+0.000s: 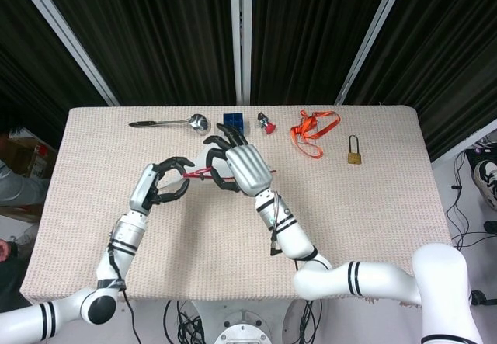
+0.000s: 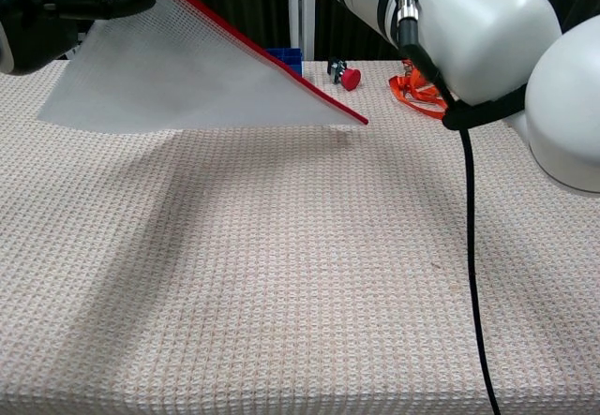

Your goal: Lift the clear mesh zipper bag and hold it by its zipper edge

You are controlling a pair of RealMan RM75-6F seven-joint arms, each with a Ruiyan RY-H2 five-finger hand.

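Observation:
The clear mesh zipper bag (image 2: 178, 68) hangs in the air. Its red zipper edge (image 2: 262, 59) slants from the upper left down to a low corner just above the table. In the head view only a short stretch of that red edge (image 1: 199, 175) shows between my hands. My left hand (image 1: 165, 182) pinches the raised end of the edge, and its dark fingers (image 2: 103, 3) lie against the bag's top. My right hand (image 1: 237, 165) is curled over the bag, with its fingers on the red cord that comes off that edge, close beside the left. The pinch points sit above the chest view's top.
Along the far side of the woven table (image 1: 373, 204) lie a metal spoon (image 1: 167, 121), a blue block (image 1: 233, 119), a small red-capped piece (image 1: 269, 126), an orange strap (image 1: 314, 133) and a brass padlock (image 1: 354, 152). My right arm (image 2: 450, 22) with its black cable (image 2: 466, 209) fills the chest view's upper right.

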